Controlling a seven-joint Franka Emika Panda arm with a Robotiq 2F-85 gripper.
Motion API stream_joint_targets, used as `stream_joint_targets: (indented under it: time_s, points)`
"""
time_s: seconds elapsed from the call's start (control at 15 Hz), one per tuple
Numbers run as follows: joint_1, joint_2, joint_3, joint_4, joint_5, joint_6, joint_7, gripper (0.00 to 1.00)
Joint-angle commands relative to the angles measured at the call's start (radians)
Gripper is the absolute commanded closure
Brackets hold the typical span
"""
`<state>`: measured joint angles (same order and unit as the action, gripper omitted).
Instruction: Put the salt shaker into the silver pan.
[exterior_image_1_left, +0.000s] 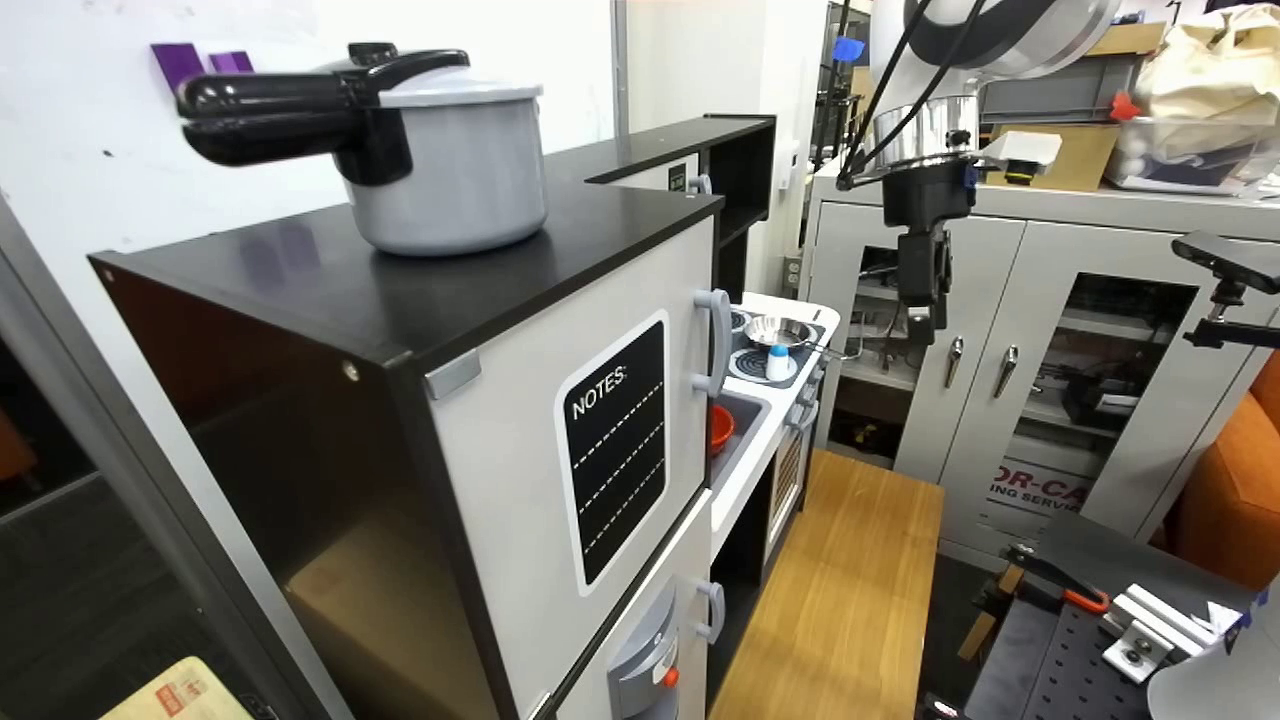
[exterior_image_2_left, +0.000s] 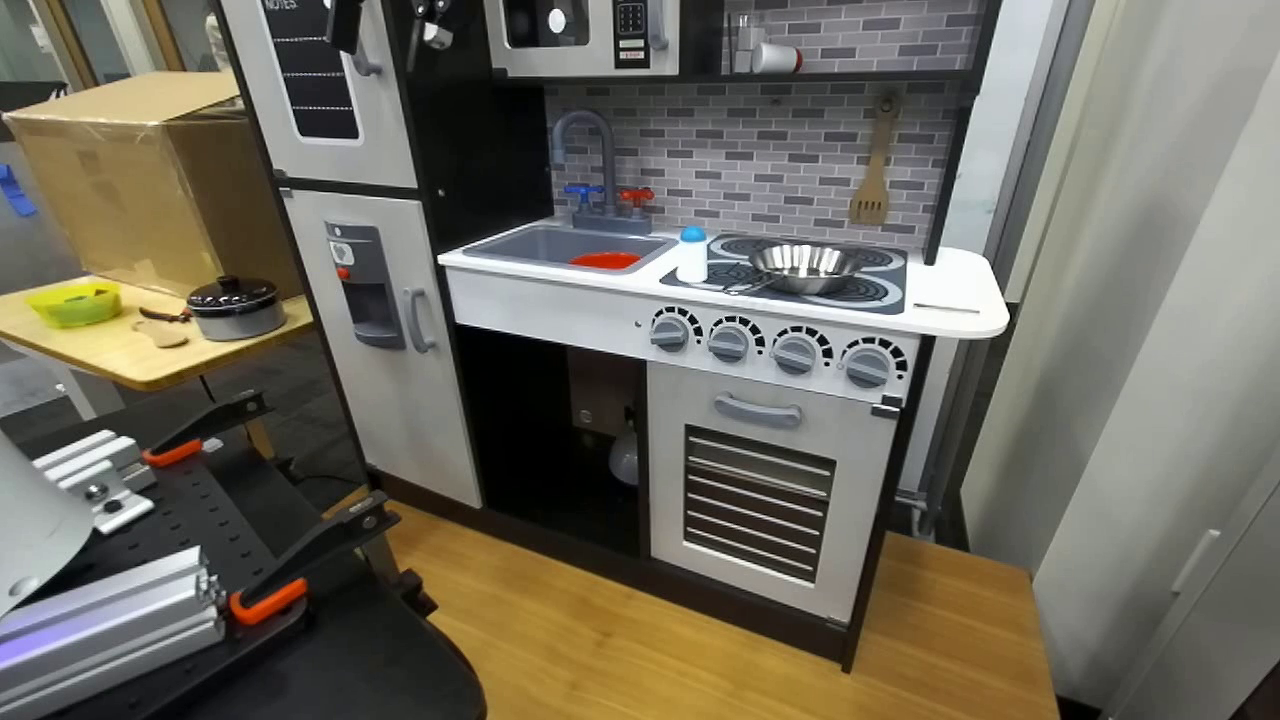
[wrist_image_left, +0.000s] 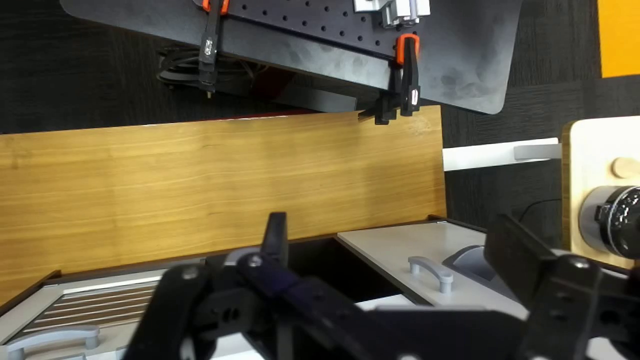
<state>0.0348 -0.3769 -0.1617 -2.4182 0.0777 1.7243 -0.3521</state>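
The salt shaker, white with a blue cap, stands upright on the toy stove top in both exterior views (exterior_image_1_left: 778, 364) (exterior_image_2_left: 692, 260). The silver pan, shallow and shiny with a thin wire handle, sits on the burners beside it (exterior_image_1_left: 775, 332) (exterior_image_2_left: 806, 266). The shaker is outside the pan, on the side toward the sink. My gripper (exterior_image_1_left: 925, 318) hangs high in the air, away from both. In an exterior view only its tips show at the top edge (exterior_image_2_left: 382, 38). In the wrist view its fingers (wrist_image_left: 387, 230) are wide apart with nothing between them; shaker and pan are out of view there.
A grey sink (exterior_image_2_left: 520, 243) with a red bowl (exterior_image_2_left: 605, 260) and a faucet (exterior_image_2_left: 605, 150) adjoins the stove. The tall fridge cabinet (exterior_image_1_left: 490, 420) bears a grey pressure cooker (exterior_image_1_left: 450, 170). A shelf (exterior_image_2_left: 850, 76) overhangs the stove. A black worktable (wrist_image_left: 310, 55) with clamps stands opposite.
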Motion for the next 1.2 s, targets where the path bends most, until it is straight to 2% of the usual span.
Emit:
stream_joint_targets:
  time_s: [0.0, 0.27, 0.6, 0.73, 0.8, 1.13]
  points:
    - [-0.022, 0.034, 0.023, 0.014, -0.027, 0.031, -0.004, 0.00]
    - [-0.036, 0.111, 0.019, 0.035, -0.137, 0.145, -0.024, 0.00]
    - [-0.057, 0.239, 0.011, 0.090, -0.181, 0.274, -0.064, 0.00]
    - [-0.063, 0.284, 0.014, 0.126, -0.177, 0.280, -0.090, 0.00]
    - [-0.064, 0.244, 0.021, 0.084, -0.167, 0.285, -0.056, 0.00]
    - [-0.065, 0.253, 0.024, 0.089, -0.167, 0.285, -0.058, 0.00]
